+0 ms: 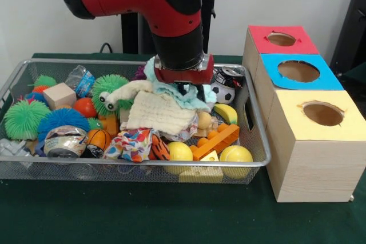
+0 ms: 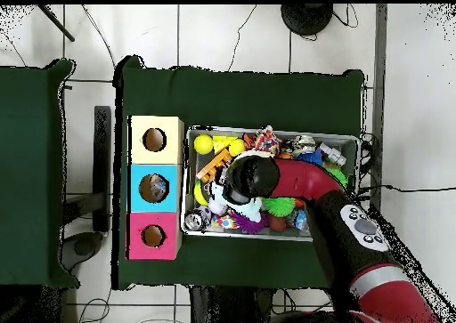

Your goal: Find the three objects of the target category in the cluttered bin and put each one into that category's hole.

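The wire mesh bin (image 1: 171, 164) is full of toys and cloths. One can (image 1: 64, 141) lies on its side at the bin's front left, also in the overhead view (image 2: 305, 144). A second can (image 1: 230, 74) sits at the far right corner, next to a small soccer ball, and shows in the overhead view (image 2: 193, 221). I see no third can. My gripper (image 1: 184, 88) is down in the middle of the bin among pale cloths (image 1: 157, 112), which hide its lower end. The blue-topped hole (image 1: 298, 71) is in the middle box right of the bin (image 2: 153, 187).
The red-topped hole (image 1: 281, 39) and the yellow-topped hole (image 1: 323, 113) flank the blue one. Green and blue puff balls (image 1: 23, 118), yellow balls (image 1: 235, 155), an orange brick (image 1: 216, 140), a wooden block (image 1: 59, 95) and a crumpled plastic bottle (image 1: 80, 79) crowd the bin.
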